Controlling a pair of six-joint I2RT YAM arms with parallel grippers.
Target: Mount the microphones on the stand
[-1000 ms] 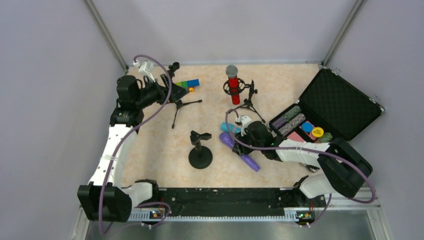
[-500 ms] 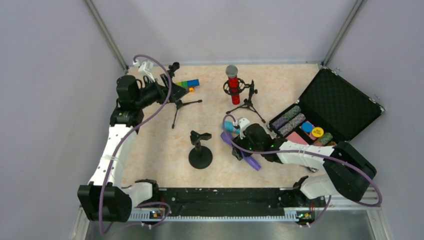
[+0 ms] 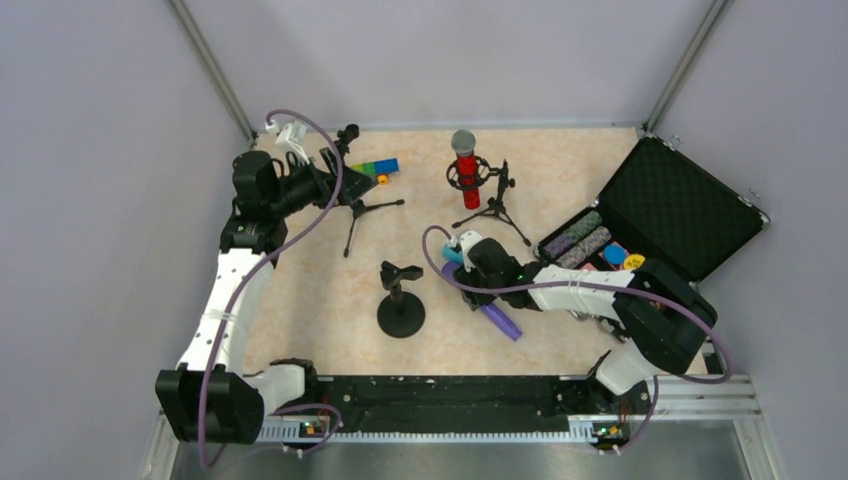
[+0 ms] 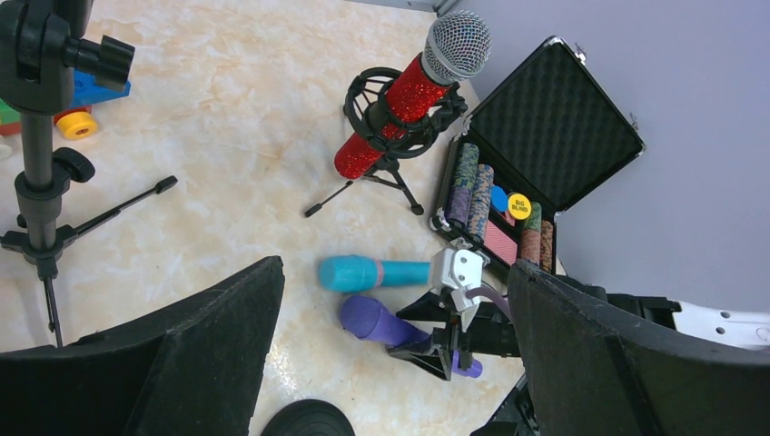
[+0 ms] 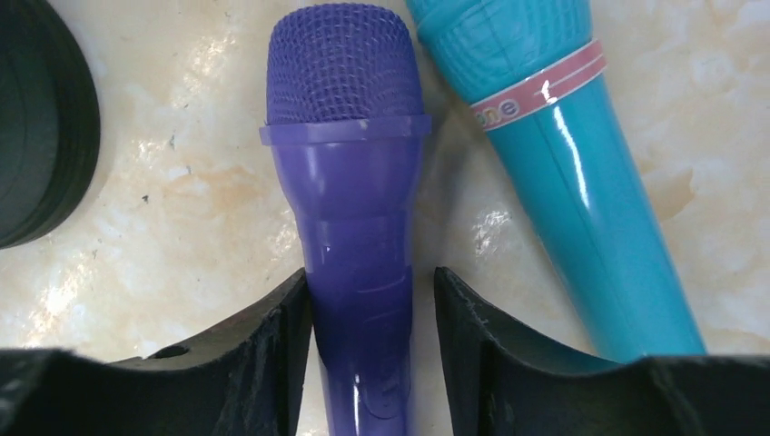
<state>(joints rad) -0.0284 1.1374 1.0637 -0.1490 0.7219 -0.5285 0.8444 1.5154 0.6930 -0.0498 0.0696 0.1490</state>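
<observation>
Top: my right gripper [image 3: 468, 287] sat low over the purple mic [image 3: 502, 323], which lay flat on the table [image 3: 300, 290] beside the blue mic [image 3: 452, 255]. The round stand [image 3: 401, 305] was near its head, bare table between. The red mic [image 3: 465, 165] stood clipped in the far tripod [image 3: 495, 205].

Left wrist: my left gripper [image 4: 395, 268] gaped wide, holding nothing. The case [image 4: 554, 127] edge was near the mics.

Right wrist: fingers [image 5: 263, 354] straddled the purple handle, one pad touching, a sliver of gap at the other, not clamped. Blue mic was just beside, round stand at the left edge.
</observation>
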